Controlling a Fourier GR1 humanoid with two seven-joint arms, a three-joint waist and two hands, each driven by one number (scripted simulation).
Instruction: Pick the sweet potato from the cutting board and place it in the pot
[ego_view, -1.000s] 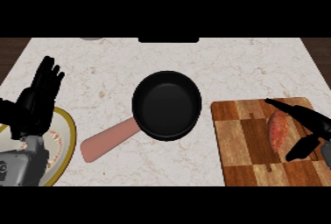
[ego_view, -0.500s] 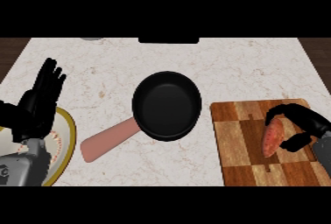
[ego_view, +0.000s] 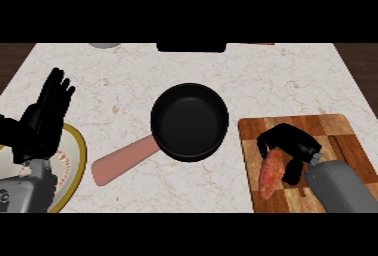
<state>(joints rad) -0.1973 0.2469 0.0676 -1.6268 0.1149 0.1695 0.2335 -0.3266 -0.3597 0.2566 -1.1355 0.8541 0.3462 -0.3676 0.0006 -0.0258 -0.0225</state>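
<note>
A long orange-red sweet potato is lying lengthwise on a wooden cutting board at the right side of the counter, its upper end tucked under the robot's right hand. The black fingers of that hand are curling down around the top of the sweet potato, grasping it, while the lower part of the vegetable is sticking out toward the near edge of the board. Whether it is lifted off the wood or resting on it cannot be told. The grey right forearm is coming in from the lower right corner, crossing over the board.

Just left of the board, a round black pot, shallow like a pan, is sitting in the middle of the pale marble counter. Its pink handle is pointing down and to the left. The pot is holding nothing.

Further left, near the edge of the view, the left hand is resting open with its fingers straight and pointing up, gripping nothing. Beneath it, a white plate with a yellow rim is partly showing at the counter's left edge.
</note>
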